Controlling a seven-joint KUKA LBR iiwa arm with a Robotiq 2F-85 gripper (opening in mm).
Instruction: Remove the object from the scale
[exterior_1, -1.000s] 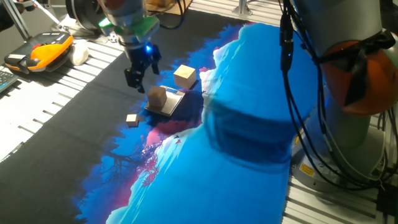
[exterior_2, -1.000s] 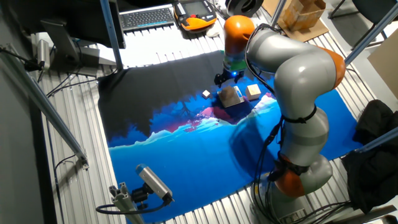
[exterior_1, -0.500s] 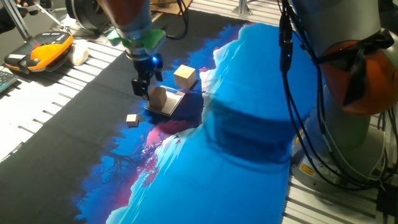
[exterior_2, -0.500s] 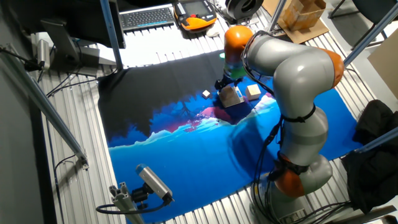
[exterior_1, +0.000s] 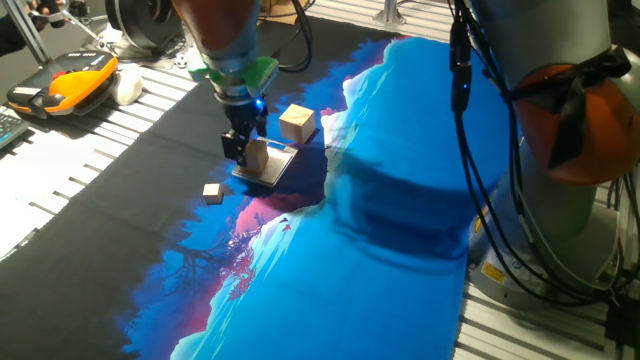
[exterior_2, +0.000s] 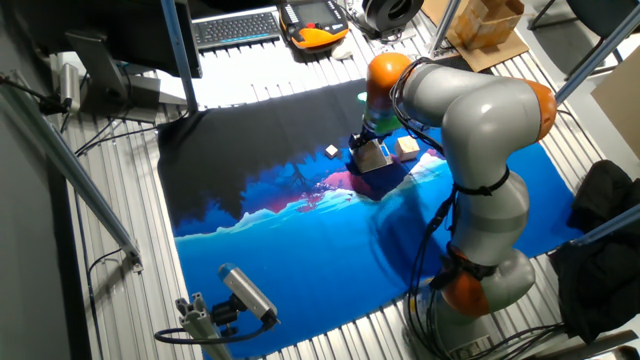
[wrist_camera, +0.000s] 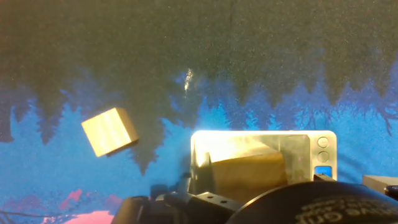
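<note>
The object (exterior_1: 258, 156), a light-tan wooden cube, stands on the scale (exterior_1: 276, 172), a thin silvery plate lying on the dark cloth. My gripper (exterior_1: 243, 146) is low over the scale and open. One finger is down at the cube's left side and the other is by its far side. I cannot tell whether they touch it. The other fixed view shows the gripper (exterior_2: 362, 141) at the near corner of the scale (exterior_2: 376, 160). The hand view has the object (wrist_camera: 249, 169) on the scale (wrist_camera: 292, 142), just above the hand's dark housing.
A slightly larger tan cube (exterior_1: 297, 122) sits just beyond the scale, and a tiny one (exterior_1: 212, 192) to its left front. The hand view shows a tan cube (wrist_camera: 109, 131) left of the scale. An orange-and-black handset (exterior_1: 62, 84) lies at the table's far left.
The gripper has moved right and down, from above the cloth left of the scale to right beside the cube. The cube and scale have not moved.
</note>
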